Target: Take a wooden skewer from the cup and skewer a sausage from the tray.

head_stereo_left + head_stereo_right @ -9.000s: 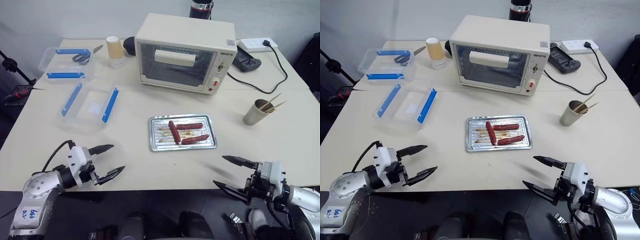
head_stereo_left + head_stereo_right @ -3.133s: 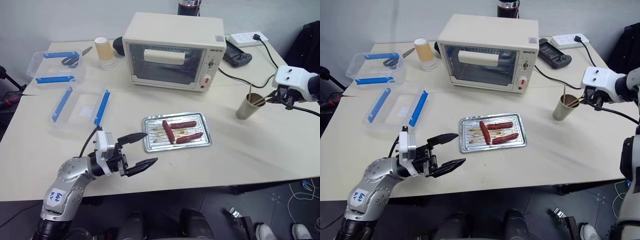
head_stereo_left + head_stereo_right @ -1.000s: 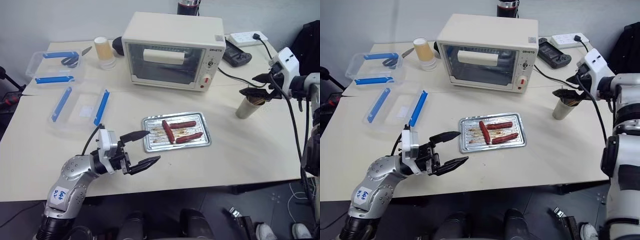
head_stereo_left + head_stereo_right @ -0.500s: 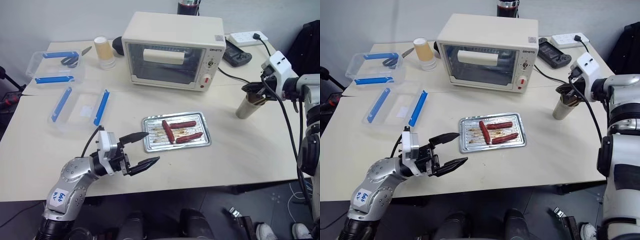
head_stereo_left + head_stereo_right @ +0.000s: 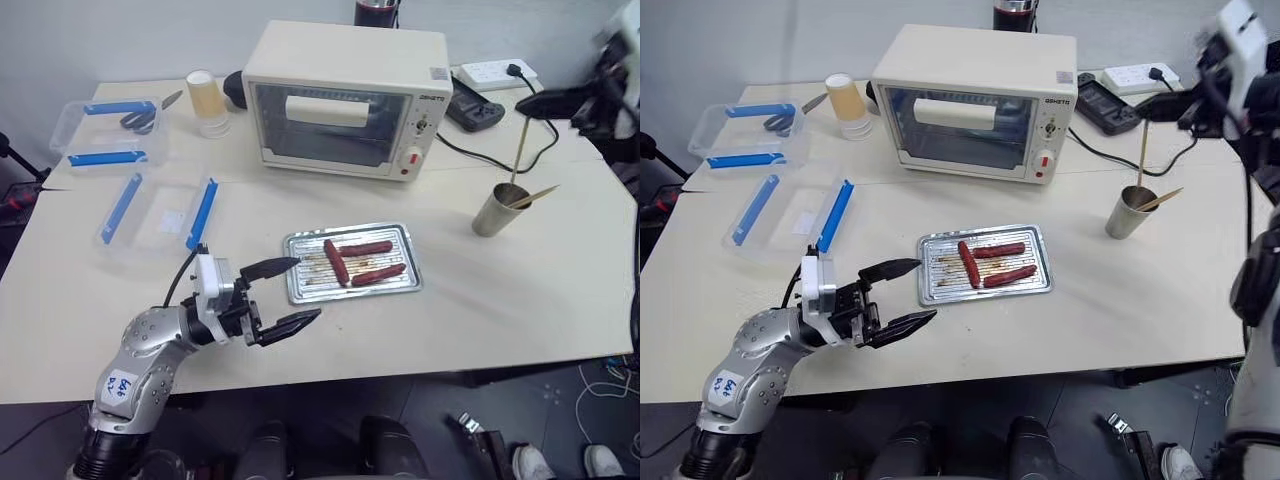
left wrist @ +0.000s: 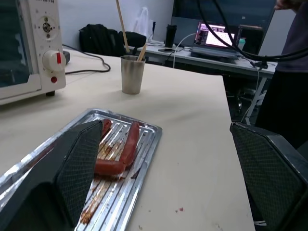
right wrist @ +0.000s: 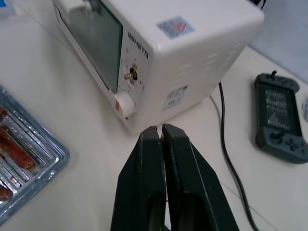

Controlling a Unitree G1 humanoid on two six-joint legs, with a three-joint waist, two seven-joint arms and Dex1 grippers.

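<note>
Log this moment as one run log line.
stage: skewer pickup | right gripper: shut on wooden skewer, above cup | left gripper: open beside tray | sausages: on tray

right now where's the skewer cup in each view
Left eye: cup on the table at right, past the tray's right end.
Right eye: same spot.
Left wrist: cup beyond the tray's far end.
Shared landmark: the oven, knob side nearest the cup.

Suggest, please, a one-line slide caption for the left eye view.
Right gripper lifts a wooden skewer from the cup; three sausages wait on the tray beside the open left gripper.
</note>
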